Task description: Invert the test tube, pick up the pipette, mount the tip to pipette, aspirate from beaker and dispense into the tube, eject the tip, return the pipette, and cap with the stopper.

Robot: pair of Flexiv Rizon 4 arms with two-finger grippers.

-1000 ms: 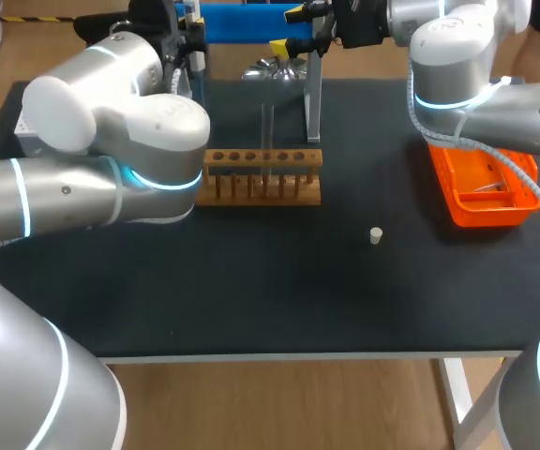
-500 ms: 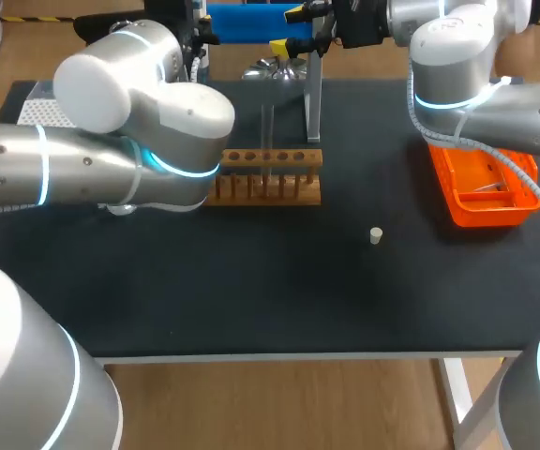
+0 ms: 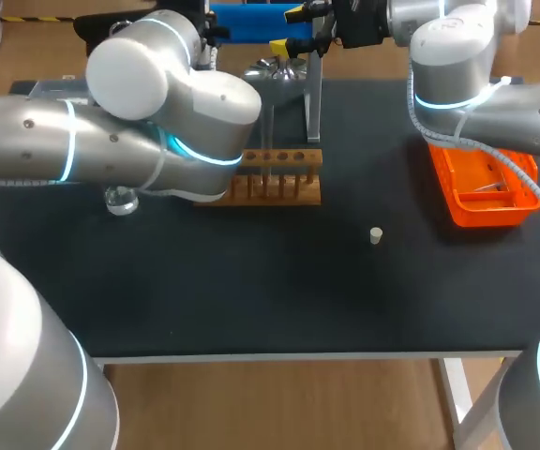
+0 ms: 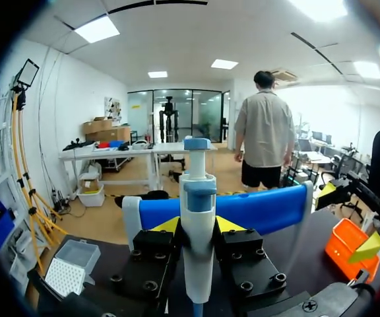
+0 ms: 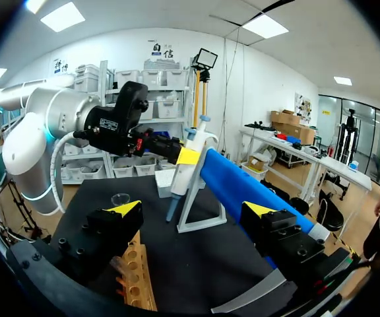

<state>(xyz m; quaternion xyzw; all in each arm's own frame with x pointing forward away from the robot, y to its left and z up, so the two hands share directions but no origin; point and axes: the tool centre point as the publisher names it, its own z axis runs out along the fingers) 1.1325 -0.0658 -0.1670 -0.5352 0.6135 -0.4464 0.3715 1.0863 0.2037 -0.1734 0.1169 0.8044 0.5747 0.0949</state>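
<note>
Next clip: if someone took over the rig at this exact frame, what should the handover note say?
Left gripper: holding the pipette, lifted off its stand.
Right gripper: open, beside the stand's blue bar.
Things: tube upright in the rack; beaker and stopper on the table; tip box beside the left gripper; orange tray at the right.
Done: tube seems already inverted.
Left: mount tip, aspirate, dispense, eject tip, return pipette, cap tube.
</note>
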